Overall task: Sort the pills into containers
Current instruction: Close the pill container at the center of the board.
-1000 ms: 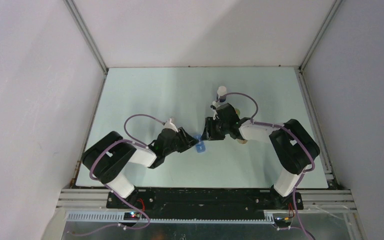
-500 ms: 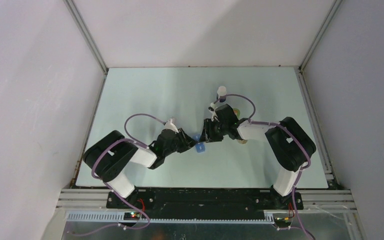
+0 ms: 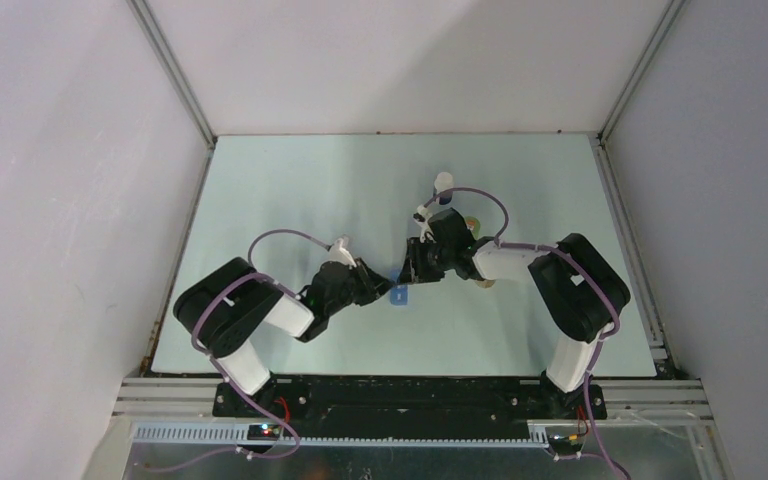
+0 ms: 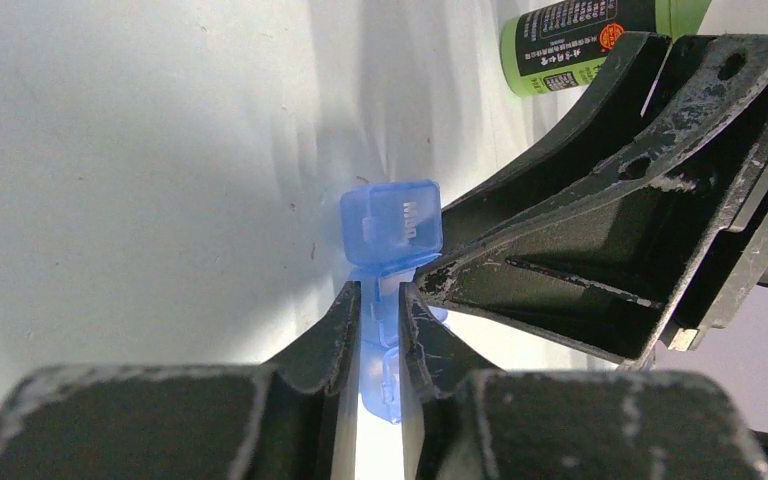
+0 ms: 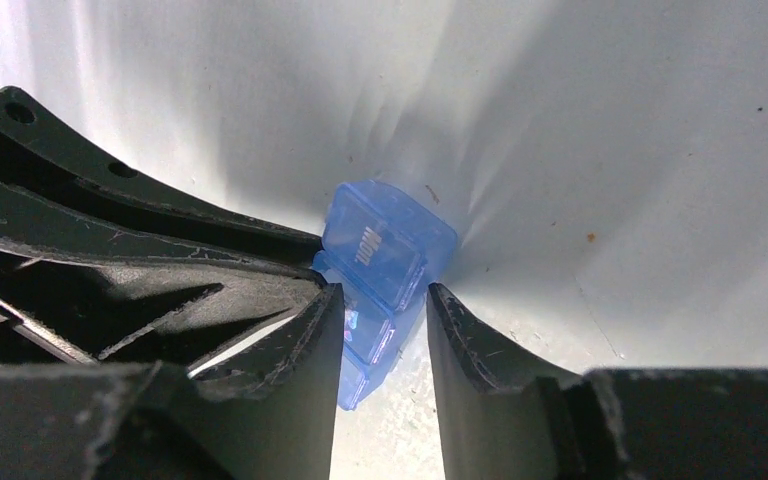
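Note:
A small translucent blue pill box (image 3: 398, 293) lies mid-table between the two grippers. In the left wrist view my left gripper (image 4: 380, 295) is shut on the pill box's narrow body (image 4: 378, 345), and one lid (image 4: 392, 222) marked with lettering stands up beyond the fingertips. My right gripper (image 5: 380, 300) straddles the same pill box (image 5: 388, 240) from the other side. Its left finger (image 5: 322, 345) lies against the box and its right finger (image 5: 452, 335) stands apart from it with a gap. Loose pills are not clearly visible.
A green-labelled bottle (image 4: 580, 35) lies behind the right gripper (image 3: 417, 268), also visible from above as the green bottle (image 3: 472, 226). A white cap or bottle (image 3: 444, 182) stands further back. A tan object (image 3: 487, 282) lies beneath the right forearm. Walls enclose the table on three sides.
My left gripper has closed onto the blue pill box. The right jaws have narrowed a little around it. Both arms stay nearly in place.

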Robot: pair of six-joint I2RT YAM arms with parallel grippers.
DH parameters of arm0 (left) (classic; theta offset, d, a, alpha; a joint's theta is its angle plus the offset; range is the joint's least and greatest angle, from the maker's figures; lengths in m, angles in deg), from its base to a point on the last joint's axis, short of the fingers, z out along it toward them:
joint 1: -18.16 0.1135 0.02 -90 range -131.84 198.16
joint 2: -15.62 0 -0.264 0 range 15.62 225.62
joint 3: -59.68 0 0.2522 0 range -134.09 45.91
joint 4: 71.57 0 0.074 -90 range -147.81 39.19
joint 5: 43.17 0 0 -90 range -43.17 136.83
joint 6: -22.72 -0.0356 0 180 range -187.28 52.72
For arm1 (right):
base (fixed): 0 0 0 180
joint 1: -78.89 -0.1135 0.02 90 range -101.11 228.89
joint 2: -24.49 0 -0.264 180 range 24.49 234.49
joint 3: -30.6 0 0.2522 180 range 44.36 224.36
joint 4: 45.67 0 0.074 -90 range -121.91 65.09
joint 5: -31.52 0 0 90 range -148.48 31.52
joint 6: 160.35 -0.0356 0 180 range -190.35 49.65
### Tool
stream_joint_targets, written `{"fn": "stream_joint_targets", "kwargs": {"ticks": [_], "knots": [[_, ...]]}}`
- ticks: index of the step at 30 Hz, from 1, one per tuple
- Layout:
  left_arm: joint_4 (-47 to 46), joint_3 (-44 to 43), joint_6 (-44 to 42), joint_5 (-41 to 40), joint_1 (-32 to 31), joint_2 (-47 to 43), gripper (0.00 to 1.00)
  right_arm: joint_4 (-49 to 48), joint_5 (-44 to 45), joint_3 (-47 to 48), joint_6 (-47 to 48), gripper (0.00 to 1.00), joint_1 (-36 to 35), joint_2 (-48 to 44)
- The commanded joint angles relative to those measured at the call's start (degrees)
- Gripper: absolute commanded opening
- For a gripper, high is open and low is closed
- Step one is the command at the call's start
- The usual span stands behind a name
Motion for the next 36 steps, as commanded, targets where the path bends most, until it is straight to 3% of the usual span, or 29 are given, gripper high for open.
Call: {"fn": "stream_joint_targets", "kwargs": {"ticks": [1, 10, 15, 18, 22, 29, 36], "knots": [[1.1, 1.9, -0.8, -0.9, -0.3, 2.6, 0.0, -0.9, 1.0, -0.3, 1.7, 0.38, -0.5, 0.8], [2.4, 2.4, -0.1, -3.0, -0.3, 2.2, 0.0, 0.5, 5.9, -0.3, 0.9, 0.36, -0.7, -0.2], [2.4, 2.2, -0.6, -2.4, -0.3, 1.5, 0.16, 1.7, 7.5, -0.3, 1.5, 0.36, -0.9, -1.5], [3.4, 1.6, -1.6, -2.3, -0.4, 0.9, 0.18, 4.2, 7.6, -0.3, 2.3, 0.37, -0.9, -1.8], [9.8, -0.4, -3.6, -3.0, -0.8, 0.0, 0.17, 7.1, 7.2, -0.3, 3.9, 0.37, -1.0, -1.8], [29.6, -6.9, -7.8, -9.0, -3.3, -2.3, 0.2, 12.3, 9.9, -0.3, 6.6, 0.37, -1.5, -1.2], [30.2, -8.6, -7.4, -8.4, -3.5, -4.1, 0.27, 11.8, 12.1, 0.4, 4.8, 0.38, -1.8, -2.7]]}}
